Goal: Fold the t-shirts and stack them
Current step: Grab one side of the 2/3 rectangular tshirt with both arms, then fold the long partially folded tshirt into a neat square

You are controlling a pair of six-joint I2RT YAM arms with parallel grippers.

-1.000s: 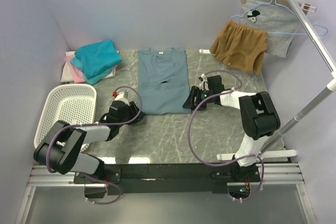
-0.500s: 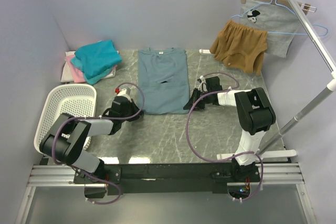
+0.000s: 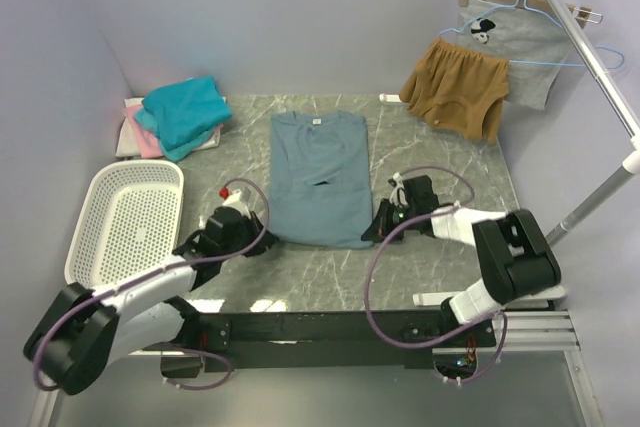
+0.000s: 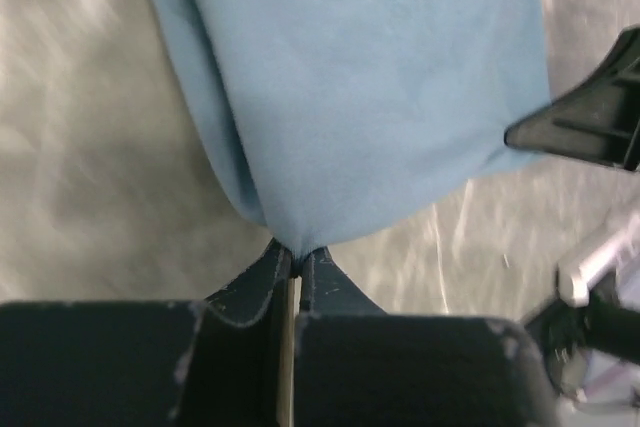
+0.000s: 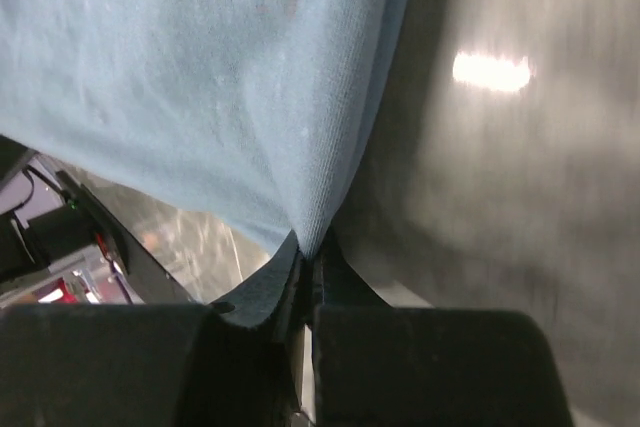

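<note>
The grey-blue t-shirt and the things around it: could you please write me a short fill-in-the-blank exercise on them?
1. The left tool and the right tool are each ____ on a hem corner of the grey-blue t-shirt.
2. The white basket stands on the robot's ____ side.
3. The uppermost stacked t-shirt at the back is coloured ____.

Missing words: shut; left; teal.
</note>
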